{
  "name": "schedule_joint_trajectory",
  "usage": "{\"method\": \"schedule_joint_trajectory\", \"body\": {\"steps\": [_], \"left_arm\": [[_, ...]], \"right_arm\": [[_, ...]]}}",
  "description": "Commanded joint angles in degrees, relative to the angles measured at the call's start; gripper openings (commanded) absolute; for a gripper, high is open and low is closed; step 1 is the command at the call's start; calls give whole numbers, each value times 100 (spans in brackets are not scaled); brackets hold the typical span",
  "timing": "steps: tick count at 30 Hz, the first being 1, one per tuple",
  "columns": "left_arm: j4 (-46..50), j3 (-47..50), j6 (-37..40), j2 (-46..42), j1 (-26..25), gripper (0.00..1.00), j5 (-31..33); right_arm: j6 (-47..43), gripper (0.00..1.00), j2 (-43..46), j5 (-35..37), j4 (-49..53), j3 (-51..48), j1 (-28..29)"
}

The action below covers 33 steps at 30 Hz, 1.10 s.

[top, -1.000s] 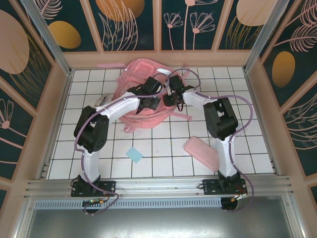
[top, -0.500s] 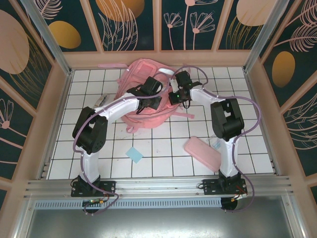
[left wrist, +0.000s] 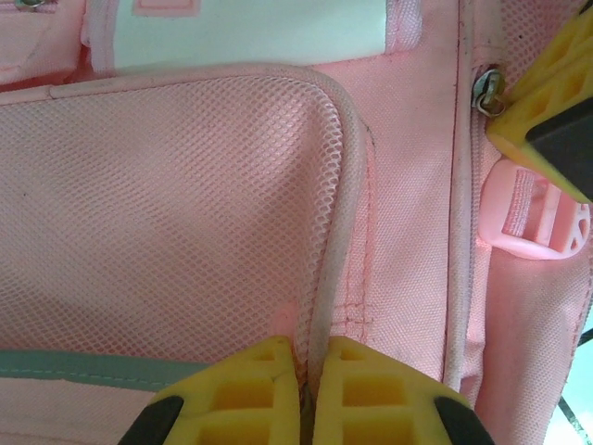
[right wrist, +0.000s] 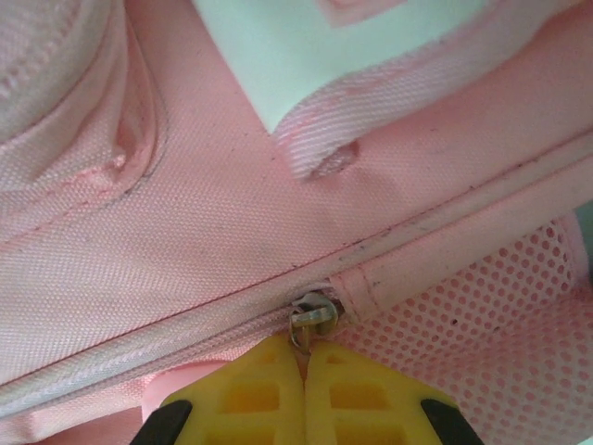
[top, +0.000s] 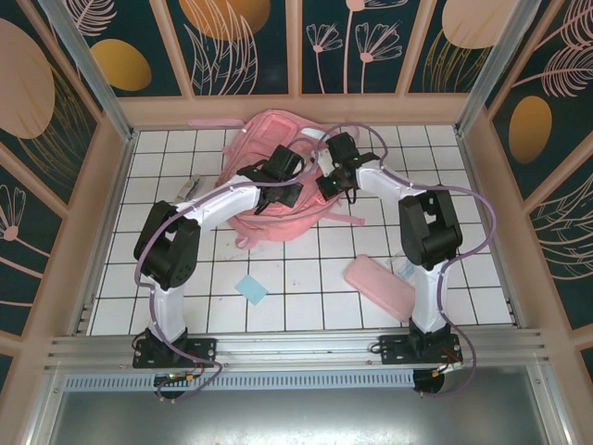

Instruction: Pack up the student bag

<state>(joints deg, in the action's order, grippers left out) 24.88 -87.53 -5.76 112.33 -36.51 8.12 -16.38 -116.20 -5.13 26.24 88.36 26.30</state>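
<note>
Two claws: left claw (left wrist: pixel 306 389) pinches the pocket rim (left wrist: pixel 339 185) of the student bag (top: pixel 267 134) taut; right claw (right wrist: pixel 304 375), clamping the zip pull (right wrist: pixel 313 313), should draw along the zip (right wrist: pixel 139 357).

a robot lab test cell: white tiled table (top: pixel 306 278), aluminium frame posts (top: pixel 86 67), leaf-patterned wall panels (top: pixel 371 46).

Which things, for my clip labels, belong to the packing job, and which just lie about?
In hand: large pink fabric backpack, its metal zip pull, left gripper, right gripper.
Lying about: flat pink oblong pencil case, small light-blue paper square.
</note>
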Motion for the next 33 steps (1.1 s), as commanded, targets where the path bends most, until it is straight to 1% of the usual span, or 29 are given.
{"method": "schedule_joint_trajectory", "body": {"steps": [1,3,7,8,11,13,16,17,19,21,25,28,30,32,33], "left_arm": [[473,101,162,-212,91,0,287],[456,96,154,-202,94,0,278],[454,130,164,-200,96,0,304],[443,146,165,-207,92,0,304],[421,145,159,-221,95,0,278],[412,146,137,-216,88,0,281],[336,211,78,-196,95,0,243],[289,256,47,-192,90,0,243],[165,349,-24,-157,87,0,221],[75,429,-103,-121,87,0,211],[-174,595,-217,-106,88,0,259],[-307,645,-228,-99,83,0,389],[-334,640,-224,-89,91,0,489],[-413,648,-327,-108,91,0,406],[-480,663,-410,-134,88,0,267]], "right_arm": [[-555,0,-1,1165,308,240,-41],[-653,0,-53,1263,340,326,22],[-1103,0,-85,2008,70,219,222],[-1138,0,-124,2052,132,281,245],[-949,0,-328,1703,575,723,205],[-724,0,-399,1117,948,1028,132],[-404,0,-462,463,1363,1453,-54],[-264,0,-510,101,1558,1634,-162],[88,0,-718,-967,2105,2175,-474],[273,0,-768,-1654,2264,2315,-653],[560,0,-623,-2464,2091,2066,-796],[668,0,-527,-2684,1920,1805,-816],[911,0,-479,-3016,1752,1600,-864],[1265,0,-406,-3276,1479,1306,-851],[1463,0,-343,-3326,1316,1121,-792]]}}
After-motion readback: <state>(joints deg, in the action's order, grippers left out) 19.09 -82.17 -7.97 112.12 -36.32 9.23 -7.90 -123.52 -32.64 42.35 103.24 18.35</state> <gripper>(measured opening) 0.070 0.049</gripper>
